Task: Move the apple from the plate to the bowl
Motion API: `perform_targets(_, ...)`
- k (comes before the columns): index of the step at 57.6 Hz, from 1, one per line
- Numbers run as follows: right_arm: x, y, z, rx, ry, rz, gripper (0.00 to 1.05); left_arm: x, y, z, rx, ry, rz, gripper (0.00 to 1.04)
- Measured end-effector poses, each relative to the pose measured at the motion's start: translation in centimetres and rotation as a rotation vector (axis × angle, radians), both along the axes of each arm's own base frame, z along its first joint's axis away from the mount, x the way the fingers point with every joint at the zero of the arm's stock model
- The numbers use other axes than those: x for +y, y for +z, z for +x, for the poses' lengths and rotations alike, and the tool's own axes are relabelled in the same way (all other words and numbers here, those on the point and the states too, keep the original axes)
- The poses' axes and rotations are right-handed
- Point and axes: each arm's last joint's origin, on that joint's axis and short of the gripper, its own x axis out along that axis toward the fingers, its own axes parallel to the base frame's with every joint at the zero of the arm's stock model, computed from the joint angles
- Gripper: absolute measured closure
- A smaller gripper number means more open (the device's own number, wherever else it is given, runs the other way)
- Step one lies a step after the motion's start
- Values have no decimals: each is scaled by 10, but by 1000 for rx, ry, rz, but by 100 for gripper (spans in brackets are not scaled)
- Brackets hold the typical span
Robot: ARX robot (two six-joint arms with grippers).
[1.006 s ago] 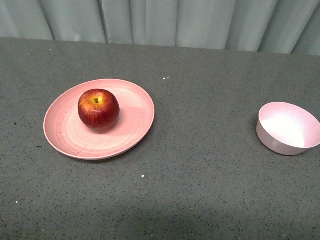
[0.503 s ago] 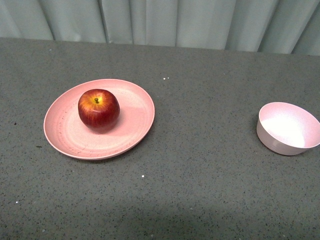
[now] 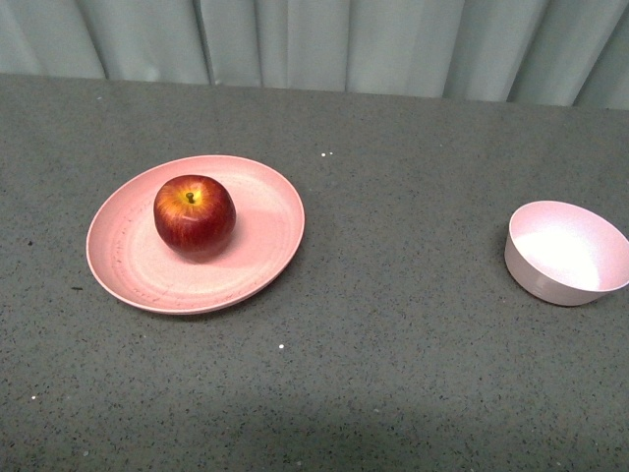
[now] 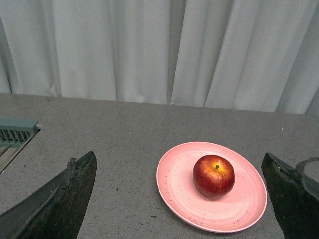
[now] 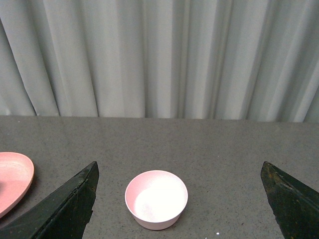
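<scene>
Currently, apple (image 3: 194,213): upright on the plate (image 3: 265,246), stem up, a little off the plate's centre toward its far-left part in the front view; nothing touches it.
Bowl (image 3: 536,275): empty, on the tabletop (image 3: 393,324) well apart from the plate, off the plate's right side.
Left gripper (image 4: 178,155): its fingers (image 4: 65,199) are spread wide with nothing between them, hanging short of the plate and framing it in the left wrist view.
Right gripper (image 5: 179,164): its fingers (image 5: 70,204) are likewise wide and empty, well away from the plate and facing the bowl.
Stage: by my reading nothing is done yet; the reach for the apple has not begun.
Risk, grasp: the apple is round and glossy, so fingers closing off-centre could squeeze it out sideways and roll it across the plate.
Risk, plate: it is shallow and light-looking; a low approach could catch the rim and tip or push it.
Risk, release: the bowl is only about half again as wide as the apple, so a drop off-centre could strike the rim and bounce away.
</scene>
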Motion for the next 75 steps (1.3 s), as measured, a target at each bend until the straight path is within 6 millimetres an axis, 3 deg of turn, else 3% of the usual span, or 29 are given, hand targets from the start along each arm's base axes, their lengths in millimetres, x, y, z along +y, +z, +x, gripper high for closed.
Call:
perform_targets(29, 0, 0, 0, 0, 0, 0, 9, 0, 0, 0, 0, 0, 0, 7)
perform_targets(33, 1, -1, 2, 43, -130, -97, 9, 0, 0, 0, 0, 0, 0, 7)
perform_targets(38, 3, -2, 17, 160, -132, -240, 9, 0, 0, 0, 0, 0, 0, 7)
perform_targets(44, 4, -1, 39, 216, -45, -277, 9, 0, 0, 0, 0, 0, 0, 7)
perform_targets(48, 4, 1, 64, 262, 21, -290, 9, 0, 0, 0, 0, 0, 0, 7)
perform_targets(53, 6, -9, 98, 365, 98, -299, 9, 0, 0, 0, 0, 0, 0, 7)
perform_targets(58, 11, -31, 127, 520, 184, -307, 9, 0, 0, 0, 0, 0, 0, 7)
perform_targets(75, 23, -66, 172, 766, 326, -330, 9, 0, 0, 0, 0, 0, 0, 7)
